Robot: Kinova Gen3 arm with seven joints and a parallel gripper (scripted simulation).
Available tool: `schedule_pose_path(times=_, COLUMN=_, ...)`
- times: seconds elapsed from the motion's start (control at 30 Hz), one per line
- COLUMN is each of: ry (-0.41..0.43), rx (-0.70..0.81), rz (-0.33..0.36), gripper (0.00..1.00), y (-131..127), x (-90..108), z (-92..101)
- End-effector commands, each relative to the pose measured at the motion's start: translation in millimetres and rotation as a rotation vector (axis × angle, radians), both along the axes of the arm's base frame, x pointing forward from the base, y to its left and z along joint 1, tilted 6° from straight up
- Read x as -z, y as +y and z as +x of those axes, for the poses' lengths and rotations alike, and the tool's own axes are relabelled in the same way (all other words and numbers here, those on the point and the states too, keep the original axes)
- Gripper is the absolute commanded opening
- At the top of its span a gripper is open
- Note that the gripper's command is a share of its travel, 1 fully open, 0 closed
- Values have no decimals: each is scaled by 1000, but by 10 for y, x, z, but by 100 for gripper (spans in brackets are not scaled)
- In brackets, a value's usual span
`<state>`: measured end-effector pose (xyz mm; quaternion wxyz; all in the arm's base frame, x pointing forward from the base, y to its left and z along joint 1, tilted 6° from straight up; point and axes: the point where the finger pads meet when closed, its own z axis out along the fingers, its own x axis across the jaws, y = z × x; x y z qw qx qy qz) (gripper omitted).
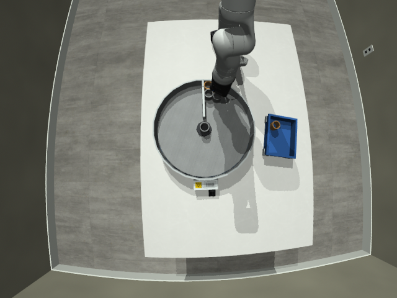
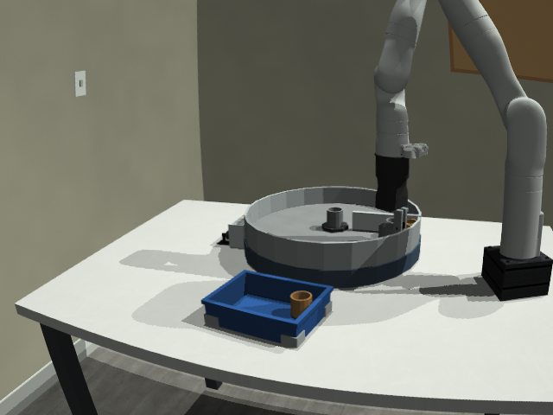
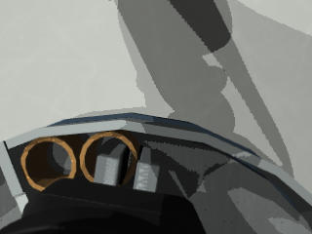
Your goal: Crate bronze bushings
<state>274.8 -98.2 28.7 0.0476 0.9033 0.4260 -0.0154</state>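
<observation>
One bronze bushing (image 1: 275,125) (image 2: 300,305) stands in the blue crate (image 1: 266,141) (image 2: 250,325). In the turning table (image 1: 179,141) (image 2: 308,254), a bronze bushing (image 3: 36,168) stands beside the divider near the rim. A second bronze bushing (image 3: 83,158) is next to it. My gripper (image 3: 134,158) (image 2: 401,220) is open around this second bushing's wall, one finger inside the ring and one outside. I cannot tell whether it is lifted. A steel bushing (image 1: 208,93) stands near the divider, and another steel bushing (image 1: 216,96) is in the shade beside my gripper.
The divider (image 1: 203,102) (image 2: 371,220) runs from the rim towards the central post (image 1: 204,127) (image 2: 334,218). The turning table's raised rim wall stands between the bushings and the crate. A labelled box (image 1: 205,184) sits at the turning table's side.
</observation>
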Motion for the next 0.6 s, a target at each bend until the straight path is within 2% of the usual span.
schedule_pose_path(times=0.0, ry=-2, rx=0, rz=0, gripper=0, y=2, x=-31, z=6)
schedule_pose_path(times=0.57, ry=-2, rx=0, rz=0, gripper=0, y=9, x=-105, z=4)
